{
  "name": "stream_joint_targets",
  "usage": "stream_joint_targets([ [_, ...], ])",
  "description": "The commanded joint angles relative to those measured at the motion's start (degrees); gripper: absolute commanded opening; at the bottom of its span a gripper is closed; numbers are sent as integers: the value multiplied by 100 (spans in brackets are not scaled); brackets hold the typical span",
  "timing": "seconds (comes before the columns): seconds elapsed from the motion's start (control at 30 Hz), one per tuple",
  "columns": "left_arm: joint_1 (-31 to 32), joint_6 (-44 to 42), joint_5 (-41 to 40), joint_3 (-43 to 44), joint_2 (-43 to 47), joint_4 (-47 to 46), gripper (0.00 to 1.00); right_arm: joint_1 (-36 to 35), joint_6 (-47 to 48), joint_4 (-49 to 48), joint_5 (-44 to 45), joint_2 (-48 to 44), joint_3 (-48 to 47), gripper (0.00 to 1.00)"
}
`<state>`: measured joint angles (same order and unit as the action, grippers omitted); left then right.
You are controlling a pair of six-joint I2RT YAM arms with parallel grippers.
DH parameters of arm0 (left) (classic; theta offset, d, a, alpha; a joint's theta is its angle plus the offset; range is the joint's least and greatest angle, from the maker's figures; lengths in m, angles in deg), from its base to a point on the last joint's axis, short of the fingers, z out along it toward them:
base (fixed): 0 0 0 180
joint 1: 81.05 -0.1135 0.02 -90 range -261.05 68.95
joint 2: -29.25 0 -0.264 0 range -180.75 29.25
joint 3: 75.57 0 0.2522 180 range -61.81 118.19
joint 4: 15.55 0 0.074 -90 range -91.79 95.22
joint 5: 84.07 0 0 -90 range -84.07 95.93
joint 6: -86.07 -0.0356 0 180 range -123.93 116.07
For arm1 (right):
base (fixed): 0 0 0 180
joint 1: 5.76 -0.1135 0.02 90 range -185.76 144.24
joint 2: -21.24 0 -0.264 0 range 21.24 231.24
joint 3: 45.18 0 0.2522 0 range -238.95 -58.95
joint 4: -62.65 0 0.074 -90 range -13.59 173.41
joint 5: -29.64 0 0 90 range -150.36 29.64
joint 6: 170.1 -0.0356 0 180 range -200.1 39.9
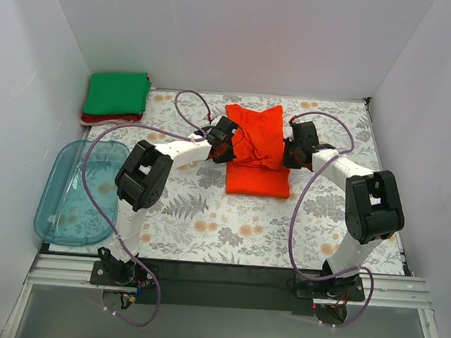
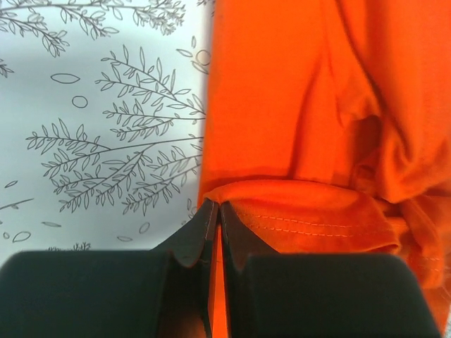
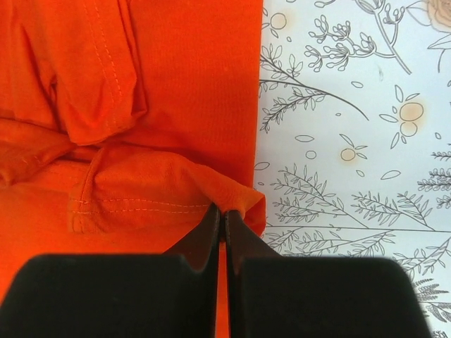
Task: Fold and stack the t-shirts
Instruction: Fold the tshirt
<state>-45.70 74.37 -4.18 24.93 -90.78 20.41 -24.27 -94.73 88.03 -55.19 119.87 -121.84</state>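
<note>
Cloth fills the middle of the overhead frame: the orange-red t-shirt lies on the floral tablecloth, between the two arms. Its lower part is a flat rectangle. Its upper part is narrower and rumpled, with creases across it. The left gripper sits at the shirt's left edge and the right gripper at its right edge, roughly level with each other, about halfway up the garment.

In the left wrist view we see the left gripper with its two black fingers pressed together, the tips meeting on a stitched hem fold at the shirt's edge. A sliver of orange shows in the slit between them, so we read the jaws as closed on the fabric. The shirt fills the right of that frame and the leaf-printed cloth the left.

In the right wrist view the right gripper likewise has its fingers drawn tight on a folded corner of the shirt, with orange showing between them lower down.

In the upper left of the overhead frame the green t-shirt, folded square, rests on the dark red t-shirt, of which we see only a thin edge. Below them, at the left, lies a clear blue plastic tub, well apart from the orange-red t-shirt.
</note>
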Motion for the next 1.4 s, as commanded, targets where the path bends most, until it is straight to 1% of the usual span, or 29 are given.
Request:
stream_joint_targets([
  [0.0, -46, 18, -281, 63, -29, -128, 0, 22, 57, -362, 2, 103, 31, 1],
  [0.07, -37, 27, -325, 28, -47, -171, 0, 22, 83, -415, -7, 148, 32, 4],
  [0.1, -46, 10, -325, 10, -38, -198, 3, 22, 101, -415, -25, 148, 14, 7],
  [0.13, -37, 1, -325, 1, -38, -215, 8, 22, 127, -415, -42, 122, 5, 14],
  [0.2, -46, -69, -220, 1, 58, -216, 24, 22, 136, -406, -51, -1, -12, 18],
  [0.23, -46, -78, -193, -17, 145, -224, 30, 22, 206, -406, -42, -80, -4, 29],
  [0.27, -46, -52, -176, -52, 242, -242, 42, 22, 233, -406, -42, -150, 5, 33],
  [0.3, -46, -52, -167, -78, 487, -268, 48, 22, 276, -406, -25, -325, 23, 38],
  [0.33, -29, -61, -167, -104, 602, -268, 52, 5, 294, -406, -42, -414, 31, 46],
  [0.37, -29, -69, -193, -165, 725, -277, 56, -4, 294, -397, -42, -510, 49, 48],
  [0.43, 59, -70, -307, -254, 1128, -268, 57, -57, 303, -397, -16, -835, 172, 54],
  [0.53, 295, -26, -483, -517, 1656, -268, 58, -154, 303, -414, 10, -1240, 339, 54],
  [0.57, 384, 1, -570, -605, 1745, -277, 58, -171, 303, -441, -7, -1328, 400, 53],
  [0.6, 559, 123, -589, -780, 1833, -295, 55, -223, 294, -467, -77, -1468, 505, 52],
  [0.63, 630, 185, -510, -1060, 1990, -425, 50, -250, 286, -572, -269, -1530, 576, 47],
  [0.67, 709, 238, -414, -1063, 2035, -548, 43, -276, 286, -634, -393, -1531, 637, 44],
  [0.7, 779, 273, -335, -1393, 2062, -706, 36, -329, 259, -704, -472, -1522, 690, 41],
  [0.73, 937, 334, -282, -1544, 2071, -882, 25, -364, 233, -766, -647, -1496, 804, 35],
  [0.77, 1008, 343, -246, -1650, 1975, -1153, 18, -399, 215, -888, -684, -1461, 840, 33],
  [0.83, 1114, 396, -36, -1757, 1782, -1261, 9, -435, 163, -1003, -858, -1250, 901, 26],
  [0.87, 1123, 440, 95, -1740, 1537, -1279, 1, -444, 154, -1108, -938, -1180, 936, 26],
  [0.9, 1140, 458, 288, -1722, 1431, -1279, 0, -461, 154, -1109, -991, -1040, 945, 24],
  [1.03, 1202, 546, 352, -1914, 1157, -1314, 0, -470, 145, -1451, -1053, -732, 972, 21],
  [1.17, 1202, 555, 448, -2160, 1078, -1323, 0, -470, 145, -1680, -1044, -398, 946, 21],
  [1.37, 1202, 572, 554, -2477, 1122, -1323, 0, -470, 198, -1751, -887, 147, 612, 21],
])
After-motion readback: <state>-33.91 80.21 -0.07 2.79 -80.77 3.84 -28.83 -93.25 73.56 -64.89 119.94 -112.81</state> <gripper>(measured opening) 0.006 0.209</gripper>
